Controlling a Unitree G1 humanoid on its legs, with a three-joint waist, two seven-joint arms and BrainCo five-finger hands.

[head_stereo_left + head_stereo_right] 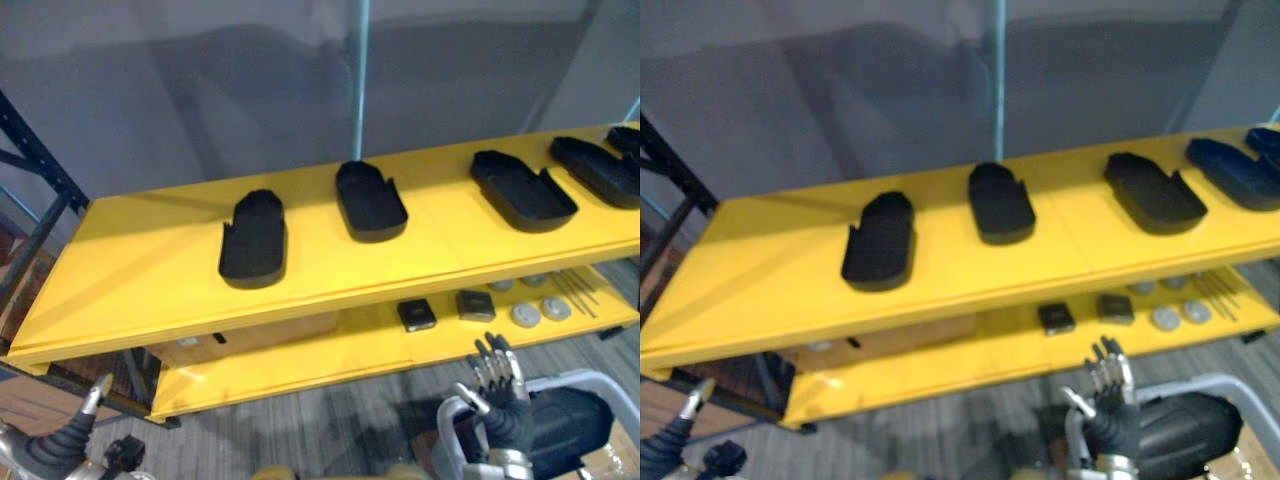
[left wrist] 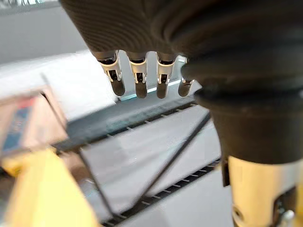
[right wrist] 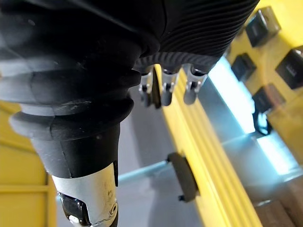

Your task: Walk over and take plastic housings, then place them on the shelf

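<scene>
1. The right hand is hovering low at the near right, fingers pointing up, relaxed and grasping nothing.
2. Just beside it, a grey bin is sitting at the near right with a dark object lying inside; I cannot tell if that is a housing.
3. The left hand is hanging at the near left corner, its fingers loose and empty.
4. Beyond both hands, the yellow shelf is carrying five black housings in a row, well apart from either hand: one left of centre, a second at the middle, a third to its right, a fourth further right, and a fifth showing partly at the far right edge.
5. On the lower tier, two dark blocks are lying side by side, with four grey discs and some thin rods to their right.
6. A cardboard box is sitting at that tier's left.
</scene>
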